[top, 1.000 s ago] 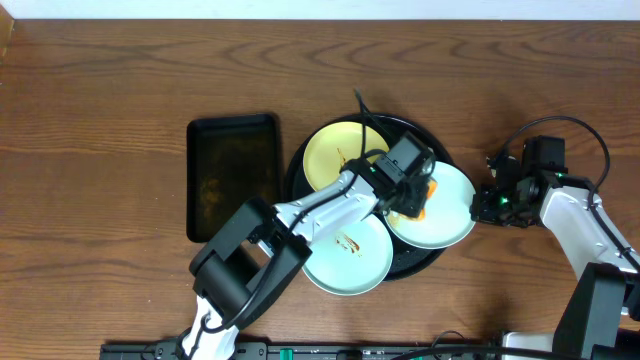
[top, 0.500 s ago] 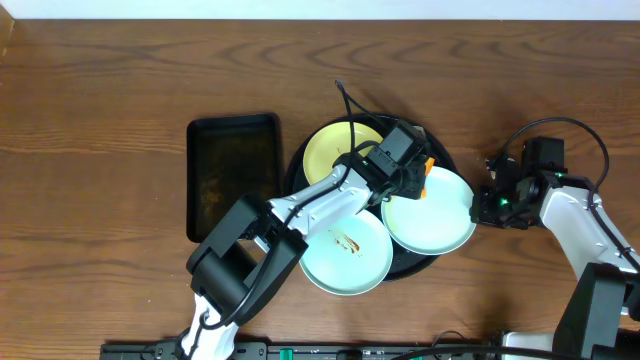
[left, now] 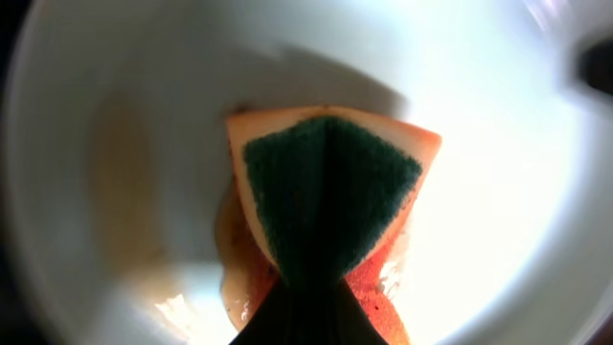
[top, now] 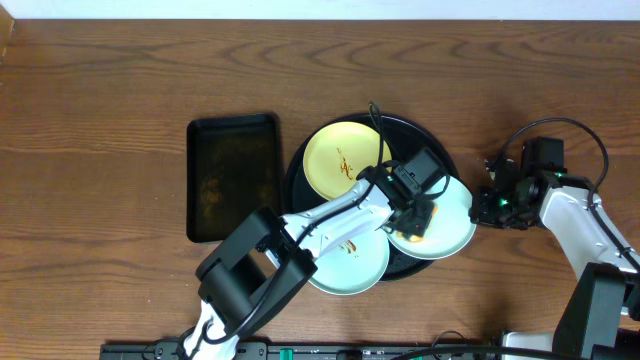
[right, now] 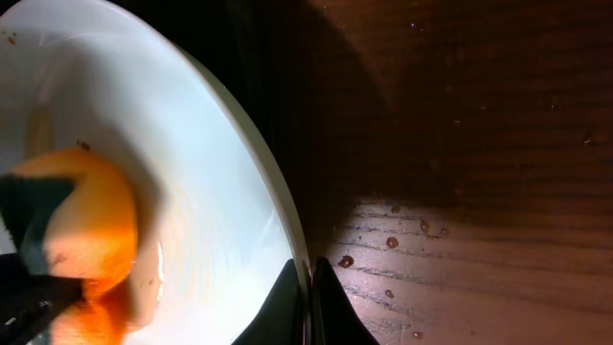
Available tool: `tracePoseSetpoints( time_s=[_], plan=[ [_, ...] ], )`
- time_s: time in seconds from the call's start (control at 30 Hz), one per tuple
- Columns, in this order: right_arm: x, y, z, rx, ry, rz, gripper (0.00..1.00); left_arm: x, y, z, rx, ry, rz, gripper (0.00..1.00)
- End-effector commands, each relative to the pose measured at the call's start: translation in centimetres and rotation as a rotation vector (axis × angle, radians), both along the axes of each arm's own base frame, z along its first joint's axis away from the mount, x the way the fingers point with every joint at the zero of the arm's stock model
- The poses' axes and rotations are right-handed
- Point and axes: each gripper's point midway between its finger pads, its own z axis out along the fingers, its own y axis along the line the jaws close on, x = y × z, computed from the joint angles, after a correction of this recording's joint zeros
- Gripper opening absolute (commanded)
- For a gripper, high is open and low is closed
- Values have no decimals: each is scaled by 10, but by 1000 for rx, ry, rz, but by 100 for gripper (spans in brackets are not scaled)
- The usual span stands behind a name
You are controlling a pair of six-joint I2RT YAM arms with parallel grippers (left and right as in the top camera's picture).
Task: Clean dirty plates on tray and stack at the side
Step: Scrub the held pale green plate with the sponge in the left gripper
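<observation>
The round black tray holds three plates. A pale yellow plate with a brown smear lies at the back. In front of it, a mint-white plate is also smeared. The right mint-white plate overhangs the tray. My left gripper is shut on an orange sponge with a green scouring face, pressed into this plate's middle. On this plate's right rim, my right gripper is shut.
A smaller black rectangular tray lies to the left of the round one. Wet drops dot the wooden table beside the plate's rim. The left arm crosses over the front plate.
My left gripper and the sponge slid from the plate's far edge towards its front middle. The yellow plate shows more fully. The right gripper and plate stayed put.
</observation>
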Motion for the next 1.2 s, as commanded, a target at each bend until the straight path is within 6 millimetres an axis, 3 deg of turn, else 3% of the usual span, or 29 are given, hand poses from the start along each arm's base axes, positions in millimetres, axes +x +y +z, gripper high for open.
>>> tracePoseSetpoints(
  time_s=[0.0,0.1,0.2,0.5,0.67,0.83,1.0,1.17],
  plan=[
    [6,-1,3,-2,-17,5,1,12,45,-23,243,-126,-59,7],
    [6,-1,3,-2,-17,6,1,30,62,-19,344,-229,-39,8],
    [6,-1,3,-2,-16,5,1,41,56,-15,324,-283,-30,8],
    [5,-1,3,-1,-13,5,1,43,-16,4,-23,-269,-69,8],
    [5,-1,3,-1,-13,5,1,17,-42,12,-181,-147,-150,8],
    [5,-1,3,-1,-13,5,1,-1,-32,4,-149,-53,-170,8],
    [5,-1,3,-1,-13,5,1,24,-10,-4,-7,-180,-116,8],
    [5,-1,3,-1,-13,5,1,27,-13,-3,-4,-240,-215,8]
  ],
)
